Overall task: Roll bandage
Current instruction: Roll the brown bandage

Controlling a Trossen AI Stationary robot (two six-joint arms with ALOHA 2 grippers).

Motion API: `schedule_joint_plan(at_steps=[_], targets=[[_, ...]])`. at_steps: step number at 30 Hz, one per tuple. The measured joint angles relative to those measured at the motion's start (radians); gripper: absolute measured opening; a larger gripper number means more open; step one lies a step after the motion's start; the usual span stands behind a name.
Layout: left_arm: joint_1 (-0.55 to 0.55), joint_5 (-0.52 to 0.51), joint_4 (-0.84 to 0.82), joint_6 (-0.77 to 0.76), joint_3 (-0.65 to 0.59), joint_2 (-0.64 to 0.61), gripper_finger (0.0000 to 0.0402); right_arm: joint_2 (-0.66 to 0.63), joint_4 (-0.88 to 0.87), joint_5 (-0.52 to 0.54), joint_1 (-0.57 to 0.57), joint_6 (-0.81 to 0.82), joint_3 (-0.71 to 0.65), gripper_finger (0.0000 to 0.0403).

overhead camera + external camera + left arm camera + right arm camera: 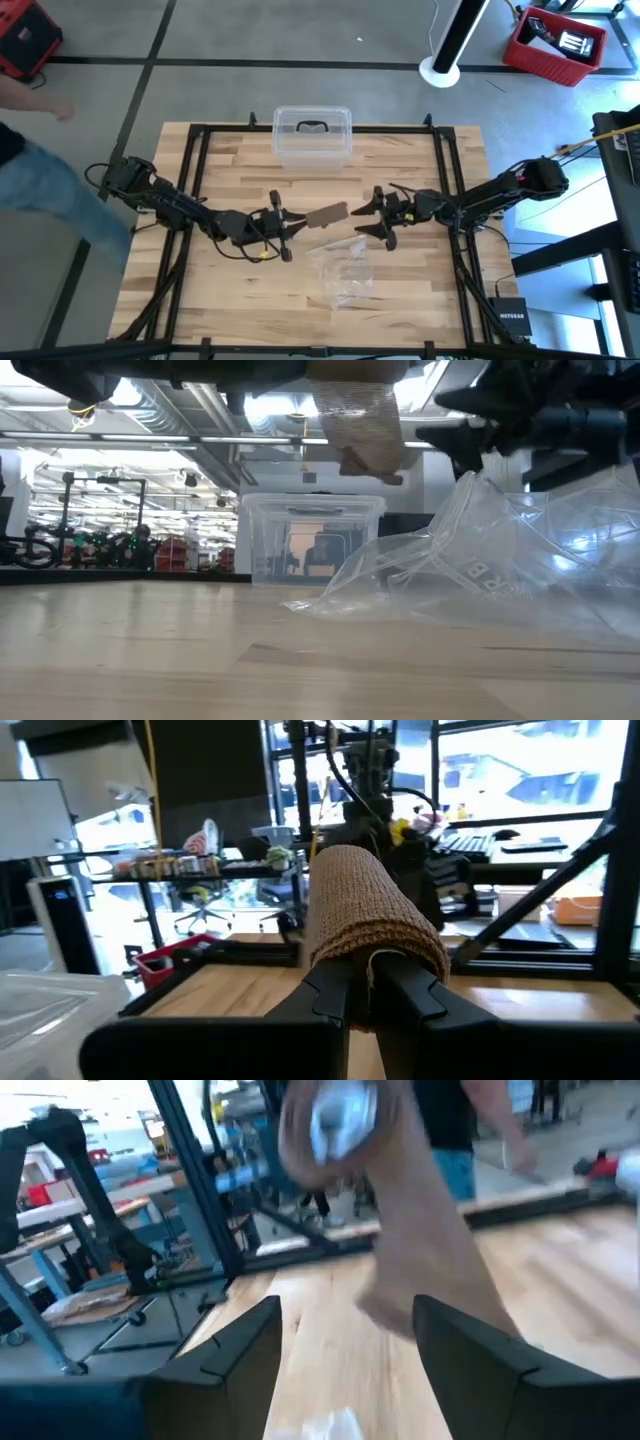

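Bandage [326, 214] pinched in left end effector [287, 228], airborne

Both arms reach inward above the table's middle: the left gripper [283, 226] is clamped tight, the right gripper [378, 216] partly open.

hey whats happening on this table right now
Two robot arms are working on a brown bandage above the middle of a wooden table. The left pincer is shut on one end and holds it up in the air. The right pincer is open, facing the loose end without touching it. A crumpled clear plastic bag lies below them, and a clear plastic box sits at the far edge.
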Motion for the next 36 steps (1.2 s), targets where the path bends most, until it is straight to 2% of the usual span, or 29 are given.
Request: schedule_joint_plan(at_steps=[7,10,18,23,30,36], targets=[[-0.006,0.032,-0.013,-0.031,0.0,0.0,0.0019,-0.002,-0.096,0.115,0.0,-0.236,0.06,0.0227],[-0.009,0.032,-0.007,-0.036,0.0,0.0,0.0019,-0.002,-0.136,0.141,0.0,-0.281,0.065,0.0227],[-0.009,0.032,0.005,-0.04,0.0,0.0,0.0019,0.062,-0.118,0.104,0.0,-0.287,0.069,0.0227],[-0.009,0.041,0.029,-0.04,0.0,0.0,0.0019,0.125,-0.02,0.026,0.0,-0.291,0.069,0.0224],[-0.009,0.042,0.026,-0.038,0.0,0.0,0.0019,0.212,0.038,0.015,0.0,-0.31,0.097,0.0175],[-0.01,0.042,0.024,-0.033,0.0,0.0,0.0019,0.281,0.001,-0.1,0.0,-0.314,0.17,0.0112]])
